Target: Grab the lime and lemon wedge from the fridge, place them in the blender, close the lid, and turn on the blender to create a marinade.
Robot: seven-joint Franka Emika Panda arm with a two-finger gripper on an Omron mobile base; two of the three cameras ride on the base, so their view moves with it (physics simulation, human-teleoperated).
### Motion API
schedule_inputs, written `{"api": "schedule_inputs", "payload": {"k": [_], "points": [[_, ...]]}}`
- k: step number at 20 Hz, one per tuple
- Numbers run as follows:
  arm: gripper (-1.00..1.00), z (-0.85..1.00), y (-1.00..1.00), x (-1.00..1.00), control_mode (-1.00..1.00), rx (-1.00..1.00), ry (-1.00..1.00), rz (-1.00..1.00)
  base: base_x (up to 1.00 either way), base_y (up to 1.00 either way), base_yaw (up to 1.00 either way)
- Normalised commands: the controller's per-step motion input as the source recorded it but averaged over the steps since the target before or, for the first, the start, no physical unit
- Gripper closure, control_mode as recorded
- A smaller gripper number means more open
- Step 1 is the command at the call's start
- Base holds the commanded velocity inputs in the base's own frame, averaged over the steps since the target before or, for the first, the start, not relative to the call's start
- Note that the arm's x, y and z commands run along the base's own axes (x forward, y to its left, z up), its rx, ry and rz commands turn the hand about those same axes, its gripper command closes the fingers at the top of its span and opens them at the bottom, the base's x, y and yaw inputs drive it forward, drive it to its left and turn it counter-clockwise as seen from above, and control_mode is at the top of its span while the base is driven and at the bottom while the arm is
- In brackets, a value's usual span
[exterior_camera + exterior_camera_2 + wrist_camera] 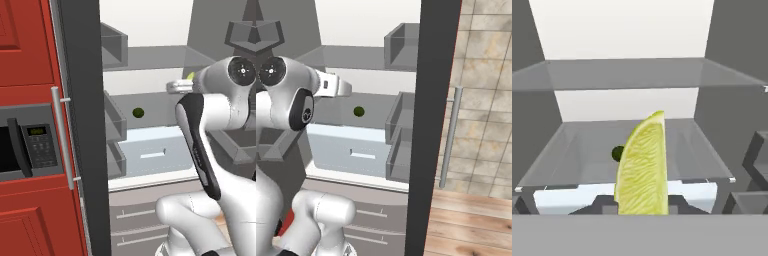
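The fridge point(82, 125) stands open, its black-edged door point(433, 125) swung out. The lemon wedge point(643, 167), yellow-green and standing upright, sits between my gripper's point(641, 205) two dark fingertips, which touch it on both sides; a sliver of the lemon wedge point(190, 76) shows at the hand's end. My gripper point(342, 89) reaches in over the middle shelf. The lime point(138, 113), a small dark green ball, rests further back on that shelf point(587, 150); the lime point(358, 111) lies apart from the hand. The blender and the lid are out of view.
Door bins point(115, 125) jut in at the left, and bins point(401, 125) at the right. A pale blue-white drawer point(155, 150) sits under the shelf. Red cabinets point(25, 40) and a microwave point(25, 147) flank the fridge. A glass shelf point(632, 72) hangs above.
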Motion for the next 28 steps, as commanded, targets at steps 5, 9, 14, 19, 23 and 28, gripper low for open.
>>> {"api": "schedule_inputs", "payload": {"k": [5,9,14,19,23,28], "points": [[1.0,-0.15,0.04,-1.0,-1.0,0.0,0.28,0.1,0.0,0.0,0.0],[1.0,-0.07,0.0,-0.99,-1.0,-0.02,-0.2,0.01,0.0,0.0,0.0],[1.0,0.0,0.0,-0.57,-1.0,-0.04,-0.31,0.0,0.0,0.0,0.0],[1.0,0.0,0.0,-0.02,-1.0,0.0,-0.01,0.0,0.0,0.0,0.0],[1.0,0.0,0.0,-0.48,1.0,0.0,0.0,0.0,-0.25,0.0,0.0],[1.0,0.0,0.0,0.0,1.0,0.0,0.0,0.0,-1.0,-0.07,0.0]]}}
